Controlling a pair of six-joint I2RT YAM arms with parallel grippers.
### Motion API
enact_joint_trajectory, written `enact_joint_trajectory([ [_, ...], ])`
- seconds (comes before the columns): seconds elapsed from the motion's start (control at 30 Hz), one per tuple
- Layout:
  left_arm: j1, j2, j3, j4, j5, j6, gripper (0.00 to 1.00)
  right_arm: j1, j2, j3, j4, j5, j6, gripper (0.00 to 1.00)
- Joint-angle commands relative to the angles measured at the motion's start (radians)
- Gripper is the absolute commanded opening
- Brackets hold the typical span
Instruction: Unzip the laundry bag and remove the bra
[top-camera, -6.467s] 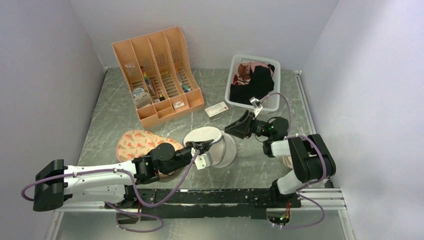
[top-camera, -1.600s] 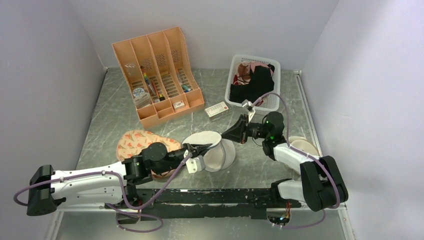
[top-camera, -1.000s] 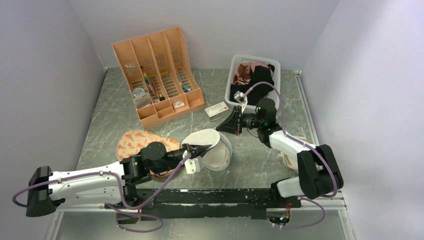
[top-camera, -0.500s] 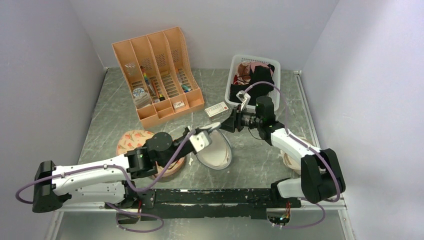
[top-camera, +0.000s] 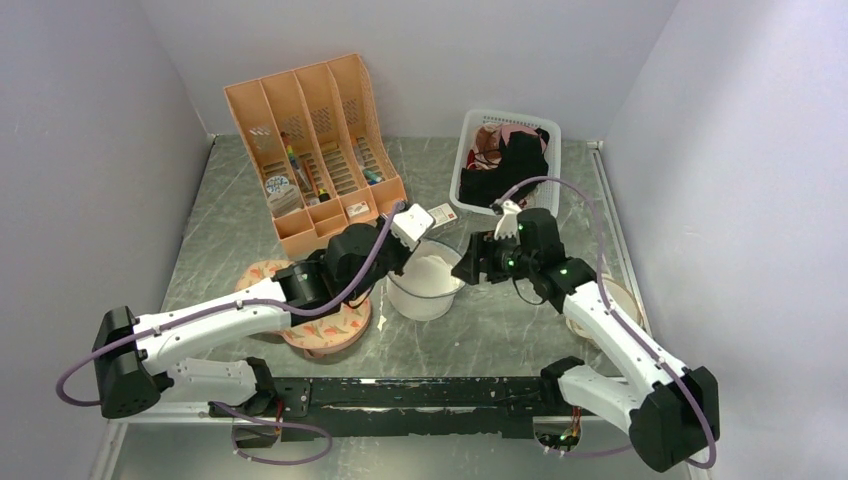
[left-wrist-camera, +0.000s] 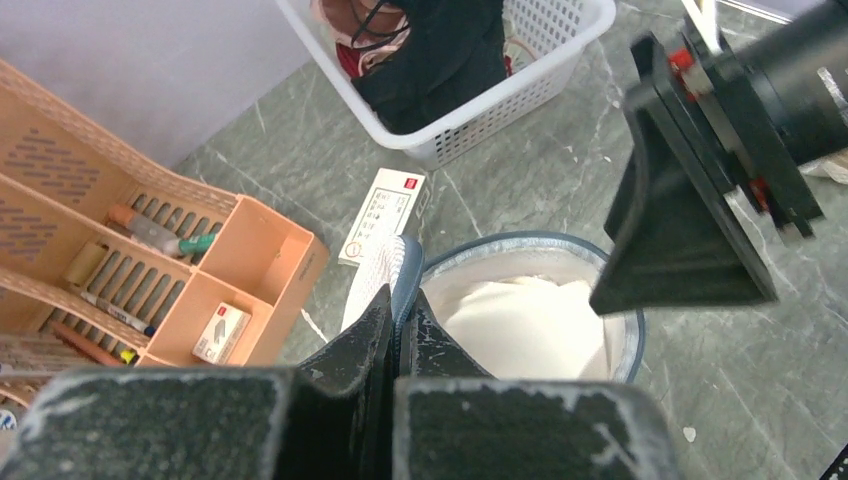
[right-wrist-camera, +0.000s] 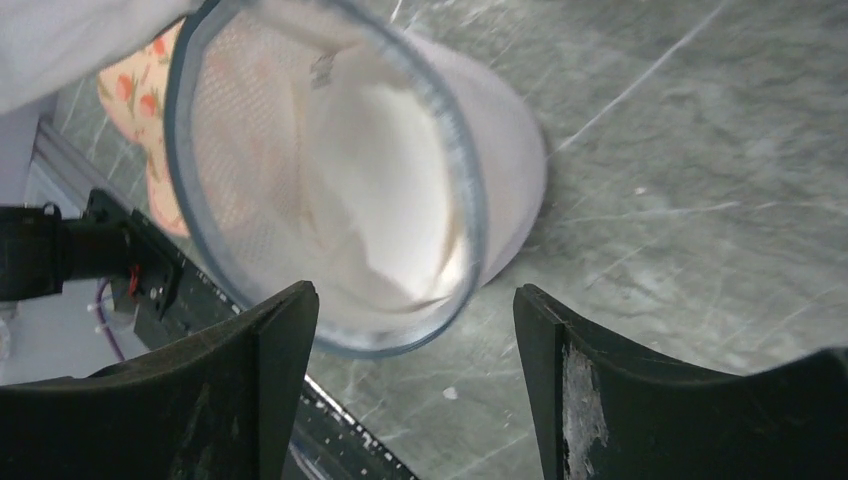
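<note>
The laundry bag (top-camera: 425, 292) stands open like a bowl at the table's middle, its dark zipper rim up. The white bra (top-camera: 431, 270) lies bunched inside it. My left gripper (top-camera: 408, 232) is shut on the bag's far rim and mesh flap, as the left wrist view (left-wrist-camera: 400, 300) shows, with the bra (left-wrist-camera: 520, 325) just beyond the fingers. My right gripper (top-camera: 470, 262) is open and empty at the bag's right side. In the right wrist view it (right-wrist-camera: 412, 295) faces the bag's mouth (right-wrist-camera: 350, 200), with the bra (right-wrist-camera: 395, 190) inside.
The pink carrot-patterned pad (top-camera: 322, 325) lies left of the bag, under my left arm. A white basket (top-camera: 505, 160) of dark and pink garments stands at the back right. An orange file organizer (top-camera: 315, 150) is at the back left, a small card (top-camera: 432, 217) in front of it. A beige round case (top-camera: 605, 300) sits under my right arm.
My left gripper lifted the bag's rim up and toward the back, so the bag now stands open. My right gripper swung down to the bag's right side.
</note>
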Motion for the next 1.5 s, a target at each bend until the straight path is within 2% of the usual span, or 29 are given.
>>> enact_joint_trajectory([
  [0.0, 0.025, 0.004, 0.057, -0.026, -0.067, -0.071, 0.07, 0.104, -0.031, -0.022, -0.047, 0.099, 0.059, 0.73],
  [0.17, 0.054, 0.011, 0.062, -0.037, -0.052, -0.112, 0.07, 0.203, -0.064, -0.061, -0.015, 0.266, 0.118, 0.79],
  [0.33, 0.056, 0.016, 0.075, -0.053, -0.01, -0.166, 0.07, 0.244, -0.069, -0.131, 0.108, 0.37, 0.202, 0.86],
  [0.4, 0.057, 0.025, 0.105, -0.098, -0.01, -0.238, 0.07, 0.256, -0.043, -0.142, 0.133, 0.416, 0.235, 0.88],
  [0.53, 0.062, 0.051, 0.234, -0.328, 0.011, -0.48, 0.07, 0.265, -0.03, -0.175, 0.21, 0.423, 0.265, 0.86],
  [0.63, 0.062, 0.018, 0.239, -0.378, 0.106, -0.6, 0.07, 0.265, -0.041, -0.223, 0.294, 0.445, 0.307, 0.82],
  [0.83, 0.095, -0.039, 0.221, -0.463, 0.173, -0.74, 0.07, 0.264, -0.05, -0.274, 0.334, 0.515, 0.325, 0.59],
  [0.97, 0.162, -0.063, 0.194, -0.465, 0.285, -0.802, 0.07, 0.265, -0.103, -0.295, 0.298, 0.578, 0.3, 0.42],
  [1.03, 0.202, -0.068, 0.169, -0.449, 0.351, -0.836, 0.07, 0.264, -0.136, -0.298, 0.254, 0.62, 0.275, 0.29],
  [1.13, 0.268, -0.077, 0.144, -0.42, 0.449, -0.873, 0.07, 0.263, -0.167, -0.309, 0.237, 0.665, 0.244, 0.01],
  [1.33, 0.381, -0.127, 0.092, -0.416, 0.558, -0.956, 0.07, 0.263, -0.14, -0.274, 0.196, 0.699, 0.168, 0.0],
  [1.47, 0.486, -0.172, -0.003, -0.373, 0.692, -1.045, 0.07, 0.261, -0.136, -0.268, 0.199, 0.677, 0.15, 0.0],
])
